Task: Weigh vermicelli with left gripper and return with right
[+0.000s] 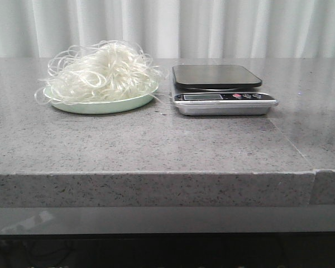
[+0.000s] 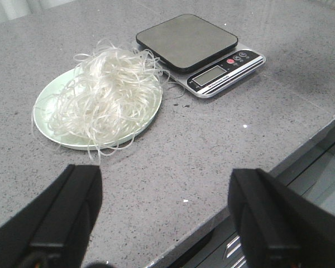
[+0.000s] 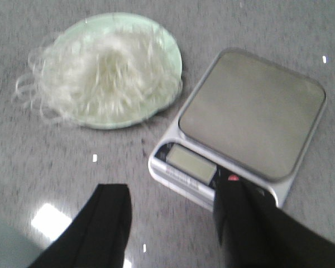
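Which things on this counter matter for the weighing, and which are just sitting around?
For the job:
- vermicelli, heaped on the pale green plate
- kitchen scale, platform bare
- left gripper, open
- right gripper, open

Just lying about:
- nothing else apart from the grey counter and the curtain

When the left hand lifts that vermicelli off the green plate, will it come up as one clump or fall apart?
The vermicelli is a loose tangle of thin curly strands, so it probably lifts mostly as one springy, very light clump. Loops already overhang the plate rim, so some strands may trail or drop. It likely compresses easily, so the open left hand may close far before gripping.
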`<state>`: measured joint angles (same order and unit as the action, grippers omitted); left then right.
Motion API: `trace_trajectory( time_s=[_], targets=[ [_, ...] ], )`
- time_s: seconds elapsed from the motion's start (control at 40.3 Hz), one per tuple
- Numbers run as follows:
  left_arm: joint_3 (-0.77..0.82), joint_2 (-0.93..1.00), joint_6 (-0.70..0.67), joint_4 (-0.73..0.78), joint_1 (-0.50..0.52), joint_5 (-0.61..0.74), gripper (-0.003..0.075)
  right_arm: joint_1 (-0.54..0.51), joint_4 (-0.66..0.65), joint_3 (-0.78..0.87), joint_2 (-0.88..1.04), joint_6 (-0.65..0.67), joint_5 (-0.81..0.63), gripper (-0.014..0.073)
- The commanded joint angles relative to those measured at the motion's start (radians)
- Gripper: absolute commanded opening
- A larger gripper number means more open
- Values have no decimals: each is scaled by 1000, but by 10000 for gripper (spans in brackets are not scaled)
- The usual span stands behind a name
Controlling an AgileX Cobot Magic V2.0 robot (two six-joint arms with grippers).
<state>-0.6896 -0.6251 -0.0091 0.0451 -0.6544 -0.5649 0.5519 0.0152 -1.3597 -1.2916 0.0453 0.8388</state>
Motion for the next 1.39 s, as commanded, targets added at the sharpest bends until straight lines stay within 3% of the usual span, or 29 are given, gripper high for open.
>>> trace_trajectory(
  time_s=[0.0,0.347,0.695,0.893,1.141,1.215,1.364],
  targets=[
    [-26,0,-12,-6,1,75,554,-1,-25,96,149,0,-71,461],
    [-26,0,-12,-6,1,75,554,-1,-29,368,520,0,-23,461],
    [-26,0,-12,-6,1,75,549,-1,-29,489,768,0,41,461],
    [-26,0,-12,-6,1,75,414,-1,-29,493,777,-1,42,435],
    [-26,0,-12,-6,1,75,197,-1,-29,493,777,-1,42,166],
    [-26,0,-12,-6,1,75,149,-1,-29,493,777,-1,42,166],
    [-26,0,-12,-6,1,75,155,-1,-29,493,777,-1,41,167]
  ],
)
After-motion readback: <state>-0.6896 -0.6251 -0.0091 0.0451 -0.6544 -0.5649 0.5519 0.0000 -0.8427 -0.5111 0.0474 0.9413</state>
